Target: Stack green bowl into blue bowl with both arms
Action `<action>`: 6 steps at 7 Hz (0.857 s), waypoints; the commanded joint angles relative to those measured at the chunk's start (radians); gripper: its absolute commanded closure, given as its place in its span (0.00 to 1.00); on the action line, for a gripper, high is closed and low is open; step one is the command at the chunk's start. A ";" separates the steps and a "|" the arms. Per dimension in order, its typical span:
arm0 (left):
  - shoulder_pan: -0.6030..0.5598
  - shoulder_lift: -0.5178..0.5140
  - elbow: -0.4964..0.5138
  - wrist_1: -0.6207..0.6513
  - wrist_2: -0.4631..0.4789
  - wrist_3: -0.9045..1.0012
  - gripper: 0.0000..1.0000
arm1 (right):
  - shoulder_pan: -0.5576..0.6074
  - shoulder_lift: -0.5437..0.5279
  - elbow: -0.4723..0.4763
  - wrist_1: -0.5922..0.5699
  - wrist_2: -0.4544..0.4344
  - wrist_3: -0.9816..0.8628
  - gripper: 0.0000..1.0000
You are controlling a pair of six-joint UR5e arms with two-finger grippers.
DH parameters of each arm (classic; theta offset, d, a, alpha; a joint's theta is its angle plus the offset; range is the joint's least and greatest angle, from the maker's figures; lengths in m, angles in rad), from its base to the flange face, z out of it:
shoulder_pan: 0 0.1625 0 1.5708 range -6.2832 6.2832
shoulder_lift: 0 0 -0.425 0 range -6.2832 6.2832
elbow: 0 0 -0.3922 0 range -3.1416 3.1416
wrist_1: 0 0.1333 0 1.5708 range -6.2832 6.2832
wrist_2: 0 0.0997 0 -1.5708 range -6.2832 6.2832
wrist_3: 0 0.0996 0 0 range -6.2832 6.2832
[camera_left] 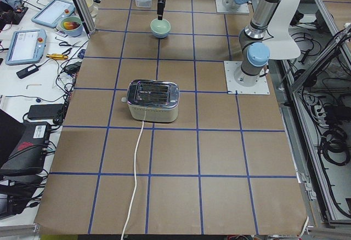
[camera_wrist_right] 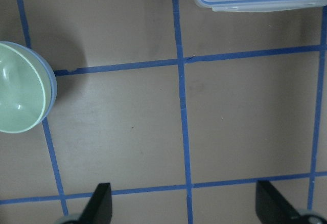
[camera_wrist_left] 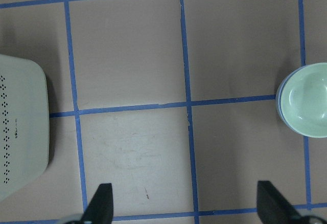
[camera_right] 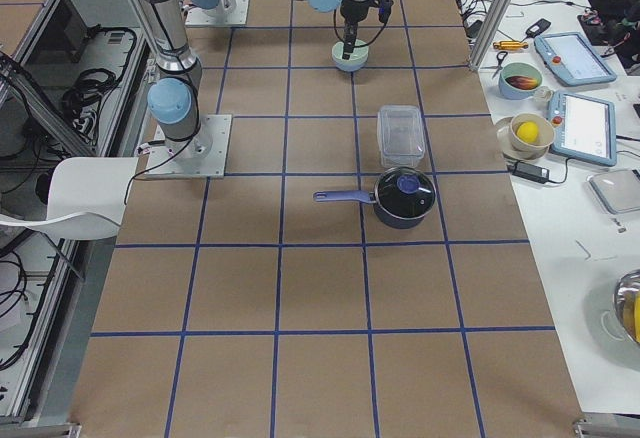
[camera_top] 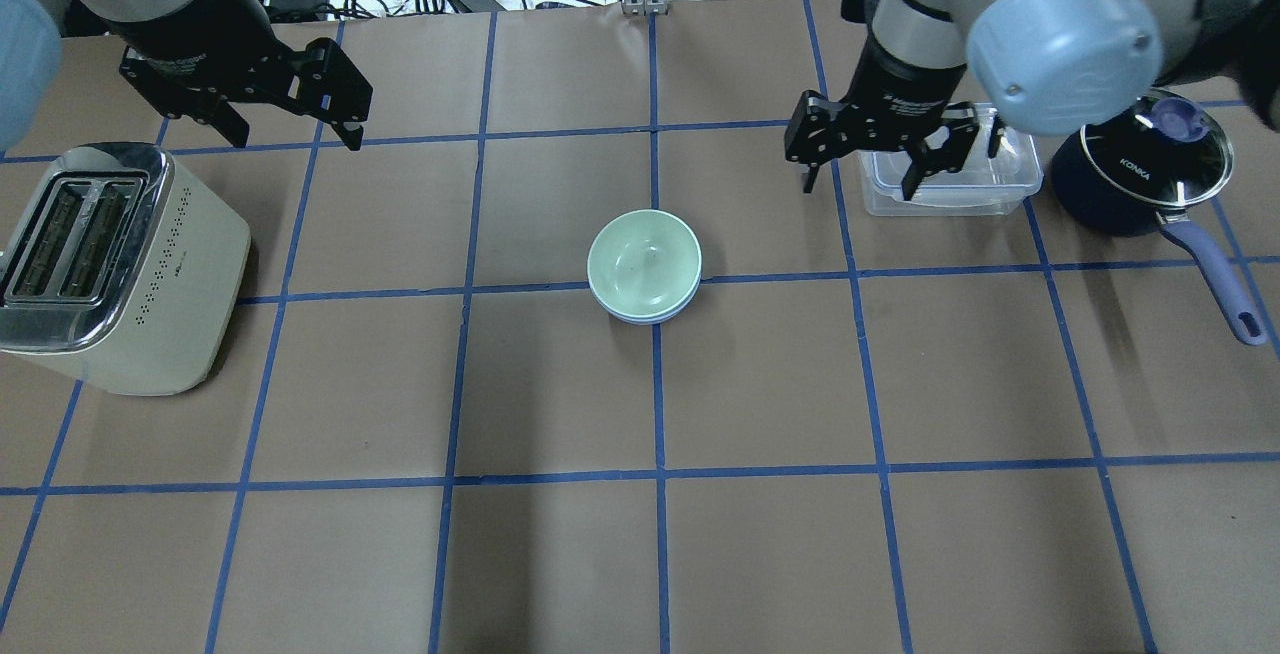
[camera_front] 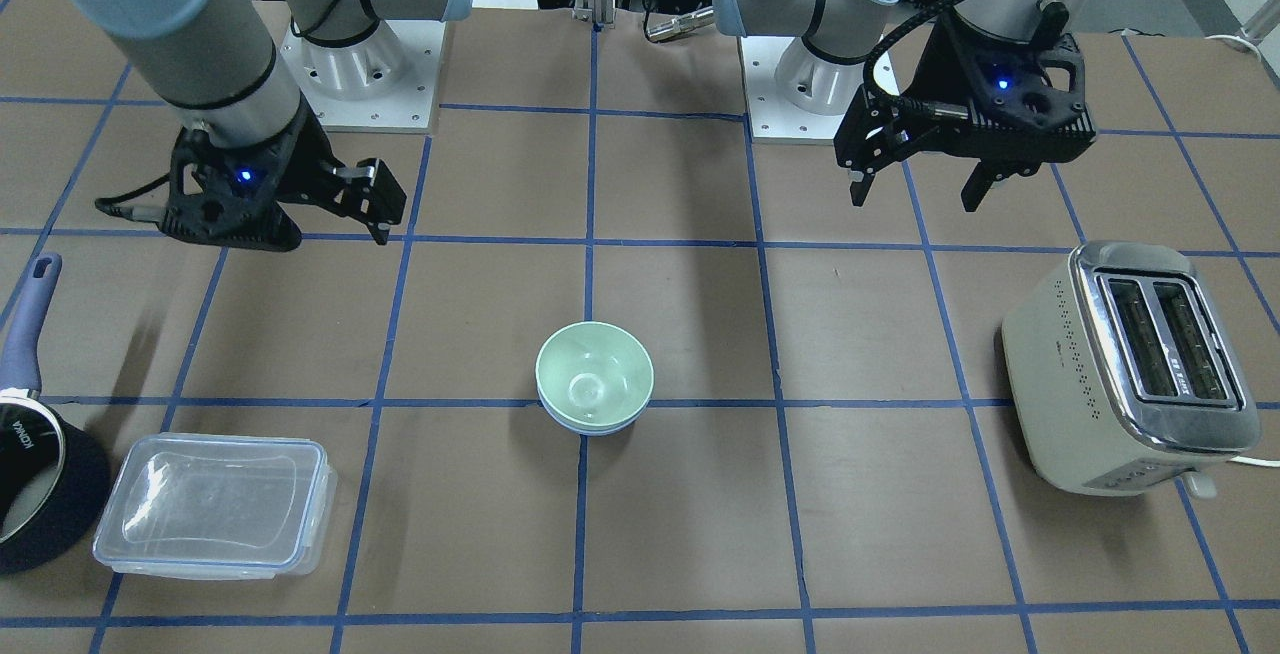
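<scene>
The mint-green bowl (camera_front: 592, 372) (camera_top: 643, 254) sits nested inside the pale blue bowl (camera_front: 590, 428) (camera_top: 640, 317) at the table's centre. Only the blue bowl's rim shows beneath it. My left gripper (camera_front: 915, 196) (camera_top: 298, 142) hangs open and empty above the table, well to the bowls' side, near the toaster. My right gripper (camera_front: 381, 226) (camera_top: 858, 188) hangs open and empty on the other side, by the clear container. The left wrist view shows the green bowl (camera_wrist_left: 306, 98) at its right edge. The right wrist view shows it (camera_wrist_right: 18, 93) at its left edge.
A cream toaster (camera_front: 1130, 364) (camera_top: 100, 264) stands on my left side. A clear lidded container (camera_front: 215, 504) (camera_top: 950, 179) and a dark blue saucepan with lid (camera_front: 30, 454) (camera_top: 1140, 174) stand on my right side. Blue tape lines grid the brown table.
</scene>
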 commanded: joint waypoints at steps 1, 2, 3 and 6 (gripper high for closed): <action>-0.003 -0.001 -0.002 0.000 0.002 0.000 0.00 | -0.006 -0.061 -0.003 0.044 -0.017 -0.005 0.00; -0.003 -0.004 -0.002 0.000 0.002 -0.006 0.00 | -0.009 -0.066 -0.008 0.084 -0.002 -0.007 0.00; -0.003 -0.003 -0.002 0.000 0.002 -0.006 0.00 | -0.009 -0.066 -0.008 0.087 -0.002 -0.007 0.00; -0.006 -0.001 -0.001 0.002 0.002 -0.006 0.00 | -0.009 -0.069 -0.009 0.086 0.001 -0.007 0.00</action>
